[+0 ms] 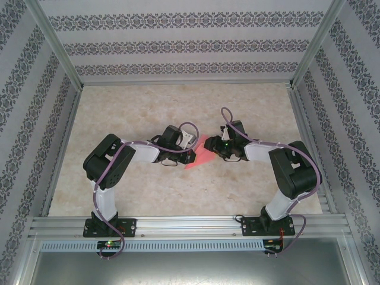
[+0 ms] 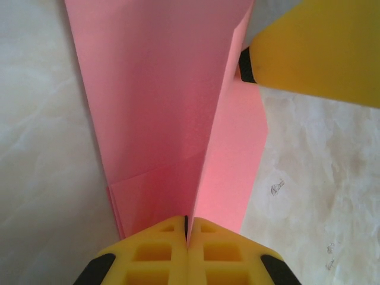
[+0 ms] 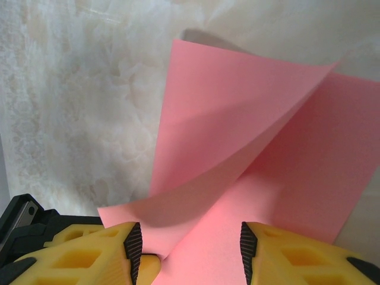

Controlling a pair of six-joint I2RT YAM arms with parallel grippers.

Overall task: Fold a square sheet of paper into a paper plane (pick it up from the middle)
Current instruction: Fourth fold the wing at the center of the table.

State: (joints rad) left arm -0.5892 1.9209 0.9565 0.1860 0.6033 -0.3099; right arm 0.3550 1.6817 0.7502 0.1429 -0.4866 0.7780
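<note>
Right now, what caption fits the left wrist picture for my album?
Left end effector shut on the folded pink paper over a marbled table.

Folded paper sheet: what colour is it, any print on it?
The folded paper sheet is plain salmon pink, unmarked; best seen in the left wrist view.

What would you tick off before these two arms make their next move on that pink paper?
1. Left gripper clamped on the paper: ok, fingers shut on its narrow end.
2. Right gripper not pinching: ok, jaws stand apart with the sheet between them.
3. Flap lying flat: not ok, it curls upward in the right wrist view.
4. Centre crease formed: ok, a straight fold runs up from the left fingers.
5. Paper resting on the table: cannot tell how much of it is lifted.
</note>
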